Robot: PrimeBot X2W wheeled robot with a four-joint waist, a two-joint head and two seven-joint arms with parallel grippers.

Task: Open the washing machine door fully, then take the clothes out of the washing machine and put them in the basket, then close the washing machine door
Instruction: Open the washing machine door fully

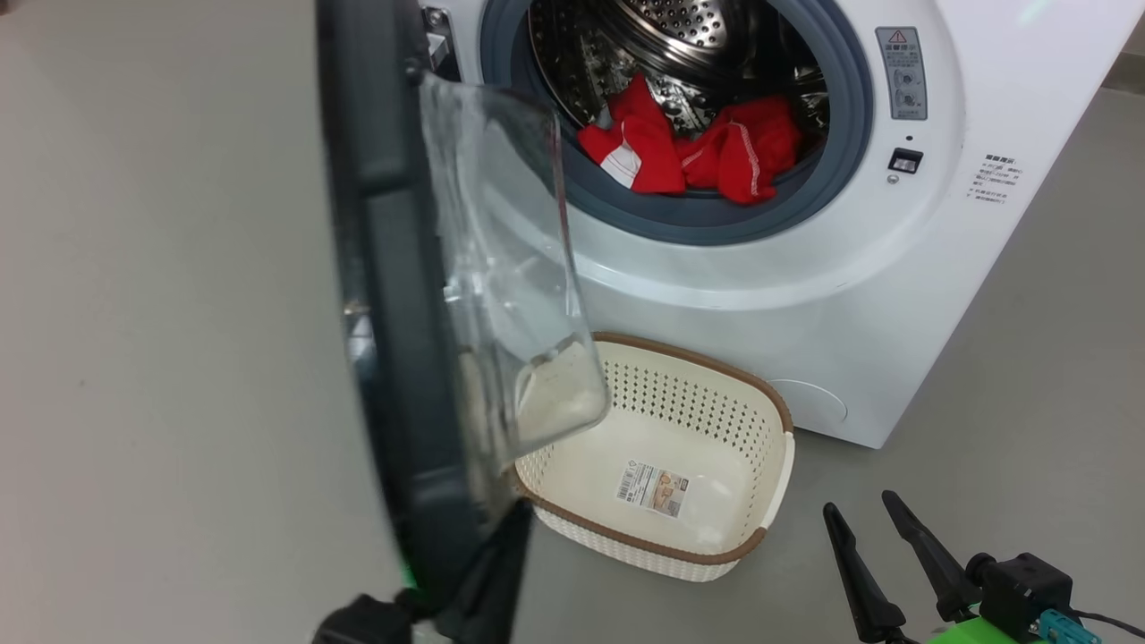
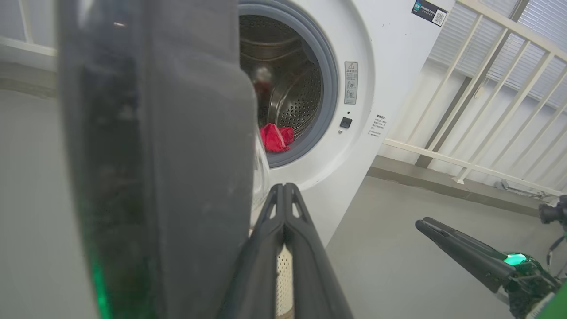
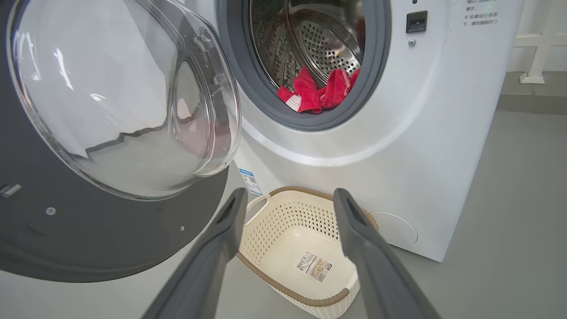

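Items I cannot fully see from here: washing machine door point(image 1: 394, 295), top cut off by the head view's upper edge and blurred close up in the left wrist view. Basket point(image 1: 698, 402), near-left corner hidden behind that door. Left gripper point(image 2: 283, 190), partly cut off by the head view's lower edge; contact with the rim unclear to me. Clothes point(image 1: 698, 152), garment count unclear. Warning label point(image 1: 901, 72) and sticker point(image 1: 653, 489), print too small to read.
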